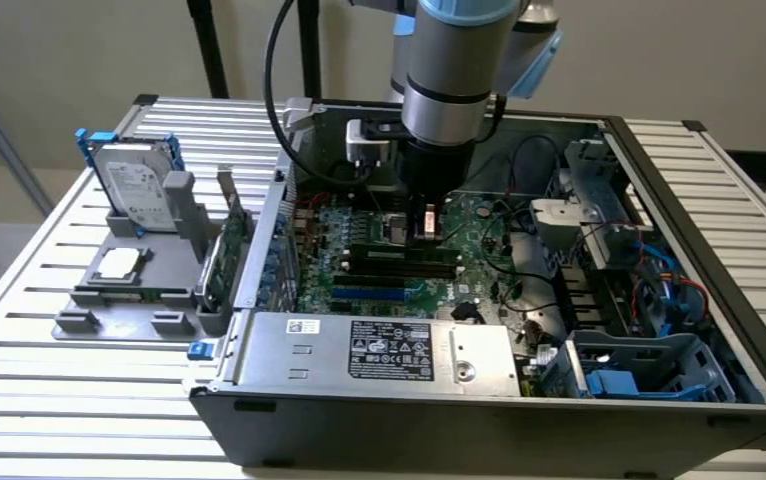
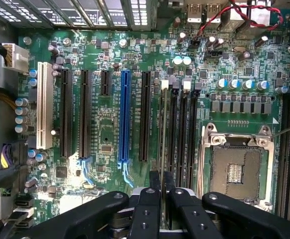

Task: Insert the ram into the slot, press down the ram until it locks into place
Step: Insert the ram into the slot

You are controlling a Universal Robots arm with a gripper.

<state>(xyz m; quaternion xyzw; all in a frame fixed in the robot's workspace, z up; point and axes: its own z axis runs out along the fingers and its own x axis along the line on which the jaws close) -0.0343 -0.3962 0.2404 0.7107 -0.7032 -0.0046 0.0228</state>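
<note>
Green board (image 2: 105,134) lay flat in the bottom of the open case (image 1: 490,430), which sat on a slatted table (image 1: 23,330). From where I stood, the arm (image 1: 453,70) reached straight down into the case, its gripper (image 1: 423,225) low over the middle of the board.

Seen from the wrist, the gripper (image 2: 162,180) had its two black fingers (image 2: 147,209) drawn in tight on the ram (image 2: 163,129). The ram stood on edge between them and showed as a thin pale line. It ran along the slot (image 2: 169,119), the first of the black memory slots, with a shorter black slot beside it and a blue slot (image 2: 124,117) beyond that. I could not tell whether the ram sat in the slot or just above it. A white clip (image 2: 165,85) at the slot's far end stood by the ram's tip. The processor socket (image 2: 234,172) lay on the other side of the memory slots.

Outside the case, at the exterior view's left, a grey stand (image 1: 123,290) held a drive (image 1: 136,185) and an upright card (image 1: 230,250).
</note>
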